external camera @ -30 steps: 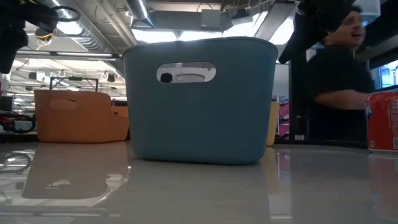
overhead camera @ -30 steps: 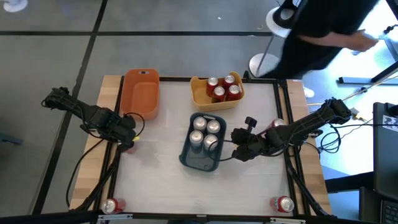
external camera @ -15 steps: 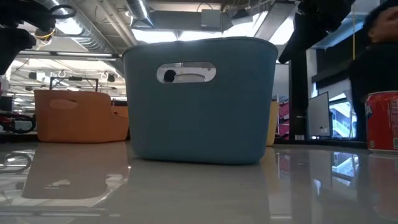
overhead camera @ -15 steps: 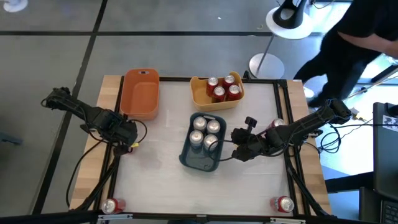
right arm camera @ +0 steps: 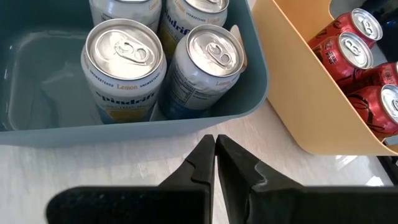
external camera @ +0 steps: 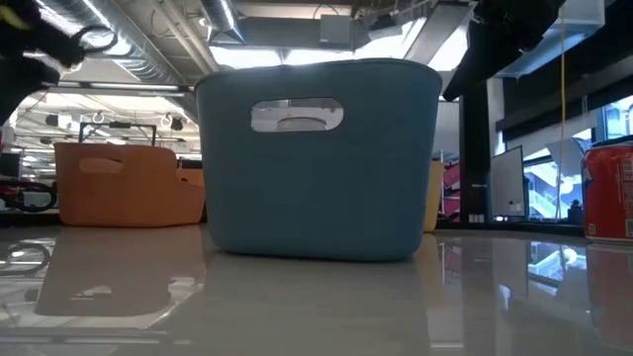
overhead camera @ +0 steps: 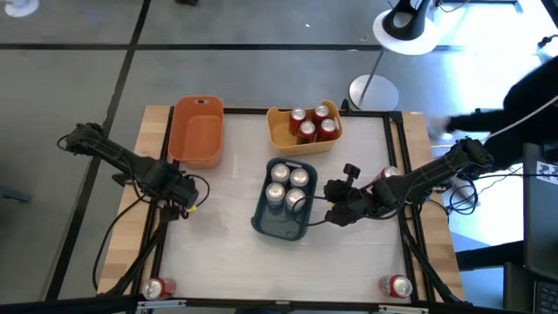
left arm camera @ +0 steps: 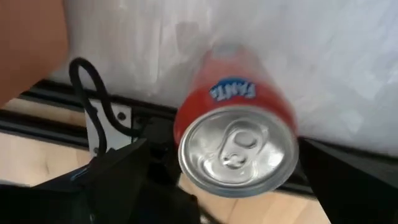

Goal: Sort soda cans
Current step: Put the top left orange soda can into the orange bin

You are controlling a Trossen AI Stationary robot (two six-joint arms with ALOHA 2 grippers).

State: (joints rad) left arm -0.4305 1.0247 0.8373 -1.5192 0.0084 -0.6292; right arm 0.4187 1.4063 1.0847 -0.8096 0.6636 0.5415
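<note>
High view: a table seen from above, with a blue bin (overhead camera: 284, 199) at its middle holding four silver cans (overhead camera: 287, 184). Just beyond it sits a yellow bin (overhead camera: 281, 134) with four red cans (overhead camera: 312, 122). An orange bin (overhead camera: 197, 132) stands beside the yellow one, toward the left arm, with no cans showing in it. The left gripper (overhead camera: 180, 194) is well to the left of the blue bin, near the table's left rail. Compared with a second ago it has shifted slightly along that rail, away from the orange bin. The right gripper (overhead camera: 336, 194) sits just right of the blue bin, unmoved. Loose red cans lie at the two near corners (overhead camera: 155, 289) (overhead camera: 397, 285), and one more (overhead camera: 388, 175) stands behind the right arm.

Low view: the blue bin fills the middle, the orange bin behind it to the left. A red can (external camera: 608, 193) stands at the right edge. The person seen behind it earlier has gone from this view.

Left wrist view: a red can (left arm camera: 236, 144) sits between the wide-open fingers (left arm camera: 124, 180), not yet gripped. This looks like the next can to sort.

Right wrist view: the right fingers (right arm camera: 199, 168) are closed together on nothing, facing the blue bin's wall.
</note>
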